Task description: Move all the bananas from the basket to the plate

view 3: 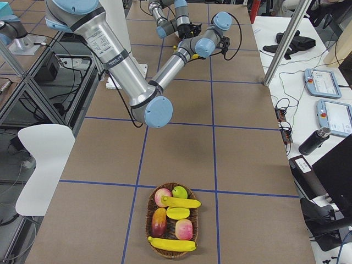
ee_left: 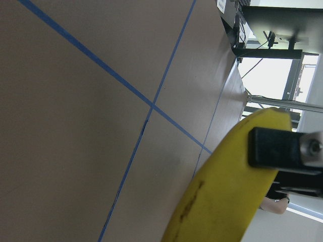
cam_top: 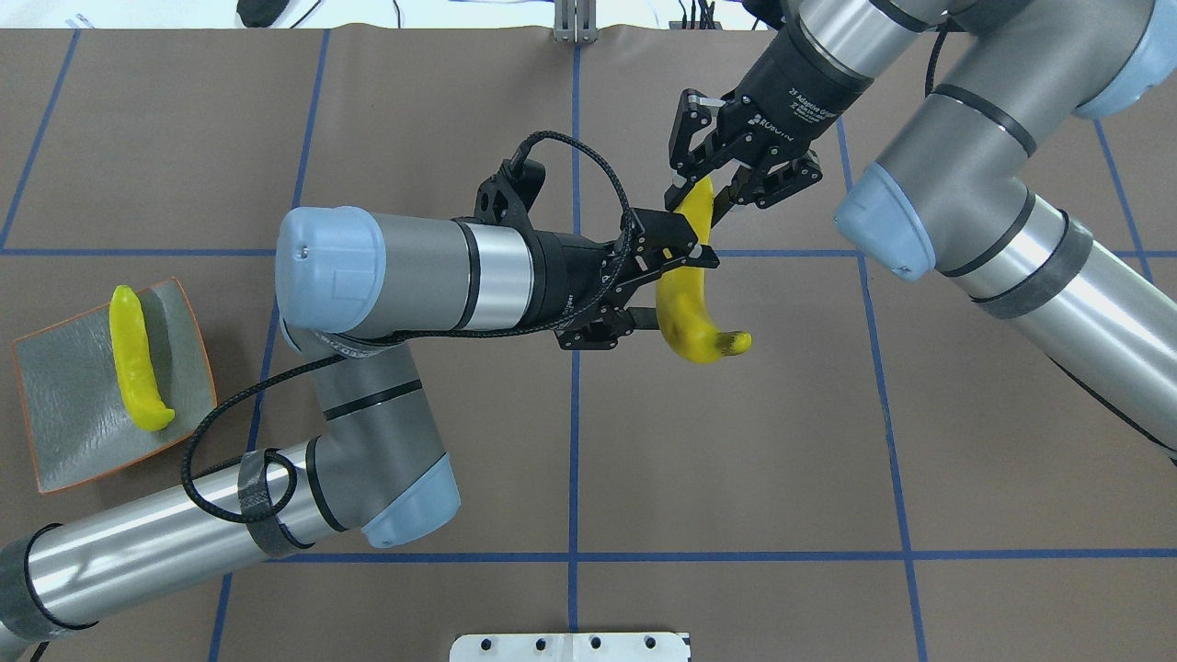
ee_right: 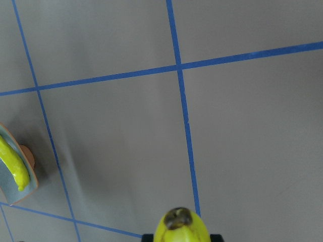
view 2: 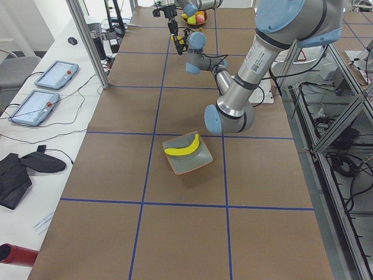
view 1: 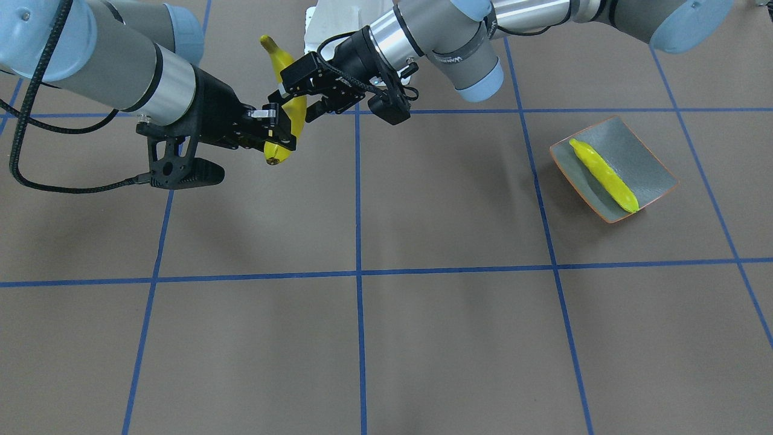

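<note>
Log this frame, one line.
phase: mid-air handover | right hand: shut on held banana, far end | left hand: around its middle, closure unclear | plate: second banana | basket: two bananas

Four bananas on my table (cam_top: 736, 460): one banana (cam_top: 690, 322) between my left gripper (cam_top: 683, 292) and right gripper (cam_top: 703, 198), one banana (cam_top: 136, 359) on the single plate (cam_top: 64, 405), two bananas (view 3: 181, 202) (view 3: 171, 243) in the one basket (view 3: 149, 225) with five other fruits (view 3: 183, 229). Two tablets (view 2: 58, 74) (view 2: 35, 108) lie off to the side.
</note>
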